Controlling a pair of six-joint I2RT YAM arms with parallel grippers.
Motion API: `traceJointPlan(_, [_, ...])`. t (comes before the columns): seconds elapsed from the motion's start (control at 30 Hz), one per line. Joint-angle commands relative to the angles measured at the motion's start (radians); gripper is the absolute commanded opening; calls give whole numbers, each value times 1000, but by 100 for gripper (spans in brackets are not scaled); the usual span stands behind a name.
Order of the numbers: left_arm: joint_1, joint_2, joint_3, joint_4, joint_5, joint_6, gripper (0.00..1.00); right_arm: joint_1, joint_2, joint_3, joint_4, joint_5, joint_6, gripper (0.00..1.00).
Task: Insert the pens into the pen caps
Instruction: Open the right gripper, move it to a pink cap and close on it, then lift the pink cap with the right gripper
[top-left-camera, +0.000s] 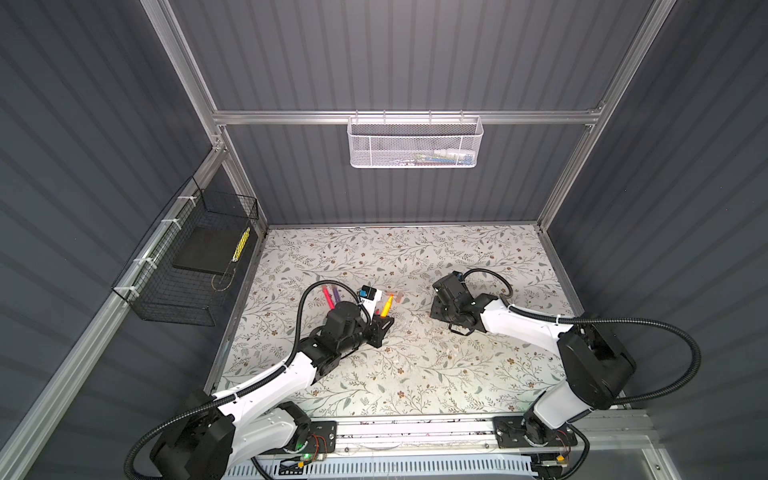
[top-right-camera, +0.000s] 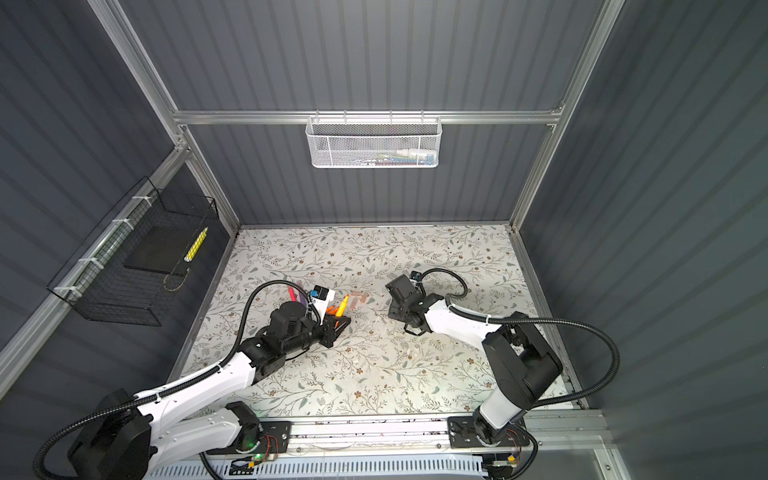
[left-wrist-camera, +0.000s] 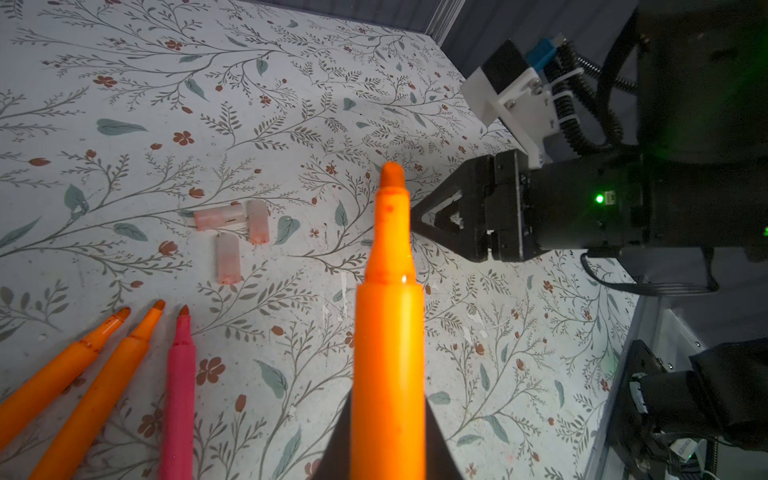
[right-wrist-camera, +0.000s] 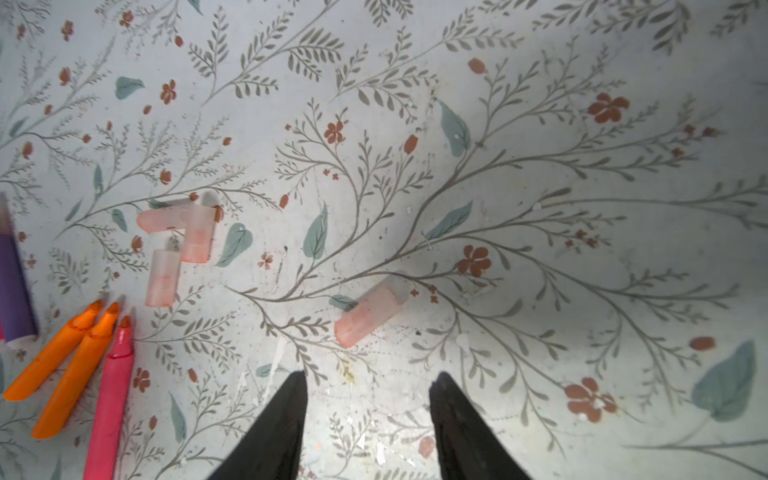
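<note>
- Held pen (left-wrist-camera: 388, 353): orange plastic, smooth, glossy; glint at shoulder.
- Pink pen (left-wrist-camera: 180, 395): plastic, duller sheen, ink smudges nr tip.
- Caps (right-wrist-camera: 370, 316): translucent frosted plastic, pink-stained.
- Table (top-left-camera: 457, 374): printed floral cover, matt, scuffed, white flecks.
- R gripper (right-wrist-camera: 370, 376): black plastic, matt, fine grain.
- Arm shells (top-left-camera: 523, 328): white plastic, smooth, satin.
- Conduit (top-left-camera: 623, 321): black corrugated plastic.
- Mesh basket (top-left-camera: 395, 145), 12 o'clock of table: white-coated perforated metal.
- Wire basket (top-left-camera: 166, 307), 9 o'clock: black metal wire grid.
- Frame (top-left-camera: 291, 117): bare aluminium, brushed.
- Walls (top-left-camera: 415, 54): grey ribbed panels, matt.
</note>
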Motion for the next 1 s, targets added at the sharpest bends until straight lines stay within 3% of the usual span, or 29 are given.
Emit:
traceJointPlan(0.0, [-2,19,4,35,26,21,0,-2,47,62,-69,33,-35,52])
traceJointPlan(0.67, [-4,-22,7,2,13,24,0,0,273,215,-134,51,-46,49])
traceJointPlan(0.97, [-4,-25,9,0,14,22,0,1,282,205,-134,71,-34,35])
